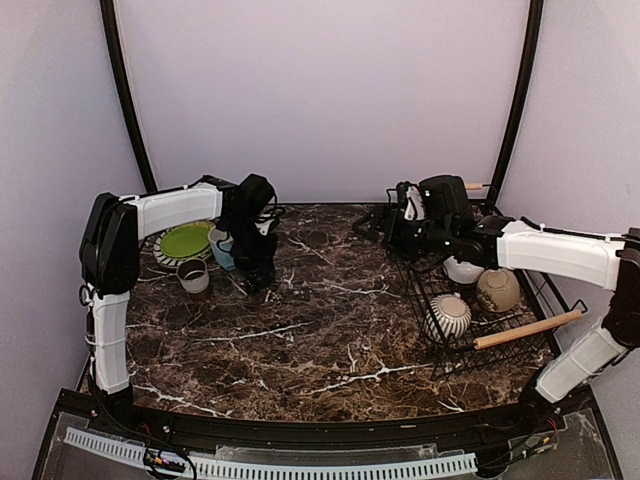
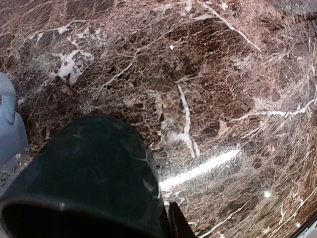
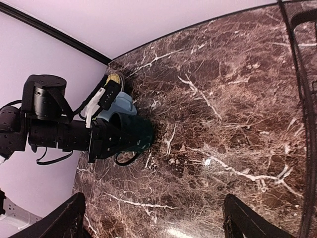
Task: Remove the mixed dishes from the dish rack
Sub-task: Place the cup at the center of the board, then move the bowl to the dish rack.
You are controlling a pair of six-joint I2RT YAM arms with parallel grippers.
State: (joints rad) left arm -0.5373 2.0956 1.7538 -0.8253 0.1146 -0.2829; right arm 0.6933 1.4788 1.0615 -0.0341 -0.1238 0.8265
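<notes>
**Left gripper** (image 1: pixel 257 270). In your left wrist view only one finger (image 2: pixel 179 224) shows, pressed against the side of the dark green mug (image 2: pixel 84 181). The other finger is hidden inside the mug, which is cut off at the bottom edge. Your right wrist view shows the jaws closed on this mug's wall, low at the marble table (image 1: pixel 330 330); you cannot tell whether it touches the surface.

**Light blue mug** (image 2: pixel 9 131). It stands just beside the green one and is cropped by the frame edge. The dark lettering on its wall may begin with an "S" and is otherwise unreadable.

**Right gripper** (image 3: pixel 153 198). Its fingers are spread wide and hold nothing, above the table at the far left corner of the dish rack (image 1: pixel 525 329).

**Left of the mugs.** Here you find the small grey cup (image 1: pixel 194 277) and the lime-green plate (image 1: pixel 187 240), which lies on a striped plate (image 1: pixel 163 255) of which only the rim shows.

**In the rack.** It holds the white bowl (image 1: pixel 463 271), partly hidden by the right arm, the striped grey bowl (image 1: pixel 448 317) and a beige bowl (image 1: pixel 497 290).
</notes>
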